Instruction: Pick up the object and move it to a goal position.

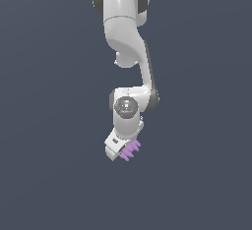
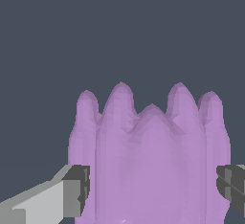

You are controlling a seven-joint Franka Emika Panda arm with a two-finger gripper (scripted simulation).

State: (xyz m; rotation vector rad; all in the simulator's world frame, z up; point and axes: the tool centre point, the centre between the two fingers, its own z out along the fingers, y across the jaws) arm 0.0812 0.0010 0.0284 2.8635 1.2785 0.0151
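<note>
- Landmark is the tool [image 1: 121,151]; everything below is placed against it.
- The purple block [image 1: 130,150] sits right at the tool's tip, in contact with it, poking out toward the exterior view's right and slightly downward.
- Wrist view: block [image 2: 150,161] fills the gap between the two fingers [image 2: 76,189], one dark pad against each flank.
- So the tool is pinching the block; pads look to be touching its sides, no visible gap.
- Block's ridges or fins run lengthwise away from the tool, pointed tips furthest from it; long axis looks in line with the fingers, not across them.
- Fins are stacked side by side across the grip, so the pads press on the outermost fins.
- Only one arm, so no choice of nearer arm.
- Arm [image 1: 129,52] pose: hangs down from the top of the exterior view, elbow bent, wrist [image 1: 126,107] directly above the tool, tool tilted rather than pointing straight down.
- No worktop or surface is distinguishable, only flat dark background around the tool; cannot tell whether the block is lifted clear.
- No goal marker visible in either view, so direction from the tool to the goal cannot be told.
- Judgement: grasp looks made; the carry to the goal remains.
- Risk, as a guess: ridged sides give the pads little flat contact, so the block could twist.
</note>
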